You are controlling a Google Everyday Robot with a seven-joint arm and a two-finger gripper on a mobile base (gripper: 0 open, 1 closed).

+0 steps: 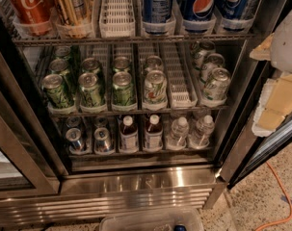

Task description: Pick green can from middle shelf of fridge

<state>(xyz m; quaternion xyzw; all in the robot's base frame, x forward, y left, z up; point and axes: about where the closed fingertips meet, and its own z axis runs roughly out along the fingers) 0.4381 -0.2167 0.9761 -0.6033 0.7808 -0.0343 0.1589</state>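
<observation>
At three o'clock, outside the fridge (136, 186), the robot's gripper (276, 100) hangs beside the cabinet's right-hand frame, well apart from the drinks. Its grip is released. On the middle shelf (136, 111), toward nine o'clock from centre, the green can (91, 89) stands upright at the front of its lane. Matching cans (122, 88) front the lanes on either side, with more queued behind. Toward three o'clock on the same rack stand paler white-and-green cans (155, 86), with a white slotted lane (177, 81) running between two of their columns. At twelve o'clock, the top rack carries a red cola can (27, 4), a gold can (71, 6) and blue cola cans (201, 4). At six o'clock, the bottom rack holds two small silver-topped cans (103, 139), two white-capped bottles of dark drink (128, 134) and clear water bottles (177, 133). Below the steel base sits a clear plastic bin (152, 220). An orange cable (280, 196) trails across the speckled floor at five o'clock.
</observation>
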